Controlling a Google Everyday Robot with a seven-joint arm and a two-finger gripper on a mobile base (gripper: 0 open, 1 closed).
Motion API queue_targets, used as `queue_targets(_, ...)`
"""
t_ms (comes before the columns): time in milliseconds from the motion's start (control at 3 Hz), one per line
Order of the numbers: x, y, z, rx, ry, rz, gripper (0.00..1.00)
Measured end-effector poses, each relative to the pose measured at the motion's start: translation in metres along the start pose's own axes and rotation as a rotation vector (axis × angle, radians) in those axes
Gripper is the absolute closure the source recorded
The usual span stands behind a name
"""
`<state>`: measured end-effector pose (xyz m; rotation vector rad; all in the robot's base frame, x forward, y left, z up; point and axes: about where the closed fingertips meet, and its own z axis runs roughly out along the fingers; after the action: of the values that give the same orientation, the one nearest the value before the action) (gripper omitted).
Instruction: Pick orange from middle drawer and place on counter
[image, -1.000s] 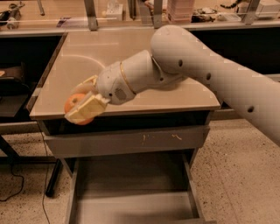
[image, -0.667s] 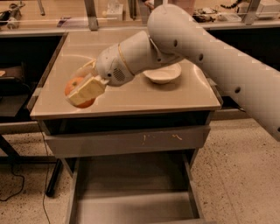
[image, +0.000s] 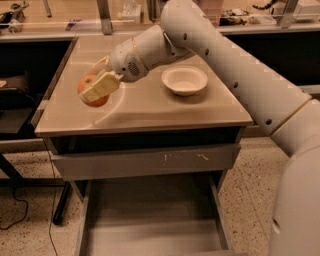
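My gripper (image: 95, 87) is shut on the orange (image: 89, 85), a small round glossy fruit, and holds it just above the left part of the counter (image: 145, 107), a glossy tan-beige top with a faint curved arc mark. The pale fingers (image: 100, 86) cover the front of the orange. Below, the middle drawer (image: 150, 220) stands pulled open, with a plain grey floor and nothing in it.
A white bowl (image: 184, 80) sits on the counter right of centre. A closed drawer front with pale scuff marks (image: 145, 161) lies under the counter edge. A cluttered bench (image: 125, 12) runs along the back. A dark cable (image: 15, 210) lies on the speckled floor at left.
The gripper with the orange has moved farther in over the counter. The arm has swung away from the bowl, which now shows in full.
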<state>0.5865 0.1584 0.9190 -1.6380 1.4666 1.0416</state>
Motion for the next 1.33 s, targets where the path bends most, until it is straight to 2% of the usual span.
queue_targets(667,0.012,-0.055,0.017,-0.042,0.015,-0.007,1.0)
queue_targets(1333,0.038,-0.076,0.05,-0.09,0.075,0.02,1.0)
